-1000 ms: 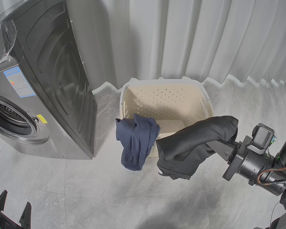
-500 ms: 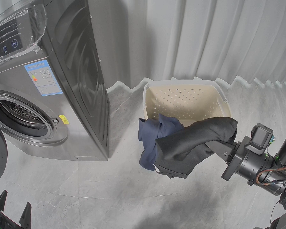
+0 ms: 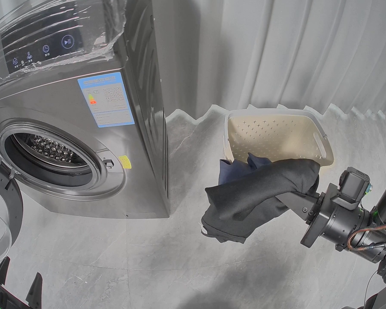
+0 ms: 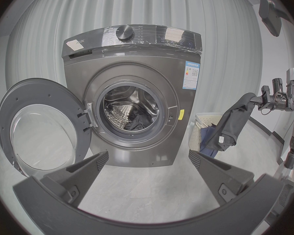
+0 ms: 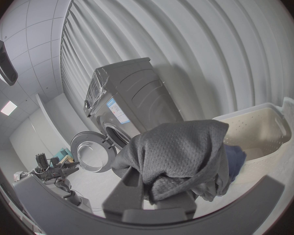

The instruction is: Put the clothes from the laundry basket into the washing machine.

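My right gripper is shut on a dark grey garment that hangs in the air in front of the cream laundry basket. In the right wrist view the cloth drapes over the fingers. A navy garment lies over the basket's near rim. To the left stands the washing machine, its door swung open. Dark clothes lie in its drum. My left gripper is open and empty, low in front of the machine.
White curtains hang behind the basket and the machine. Grey tiled floor stretches bare between me, the machine and the basket. The open door juts out at the machine's left side.
The whole head view has swung toward the washing machine, so machine and basket sit farther right in the picture. My right gripper keeps its hold on the dark garment. The left gripper looks the same.
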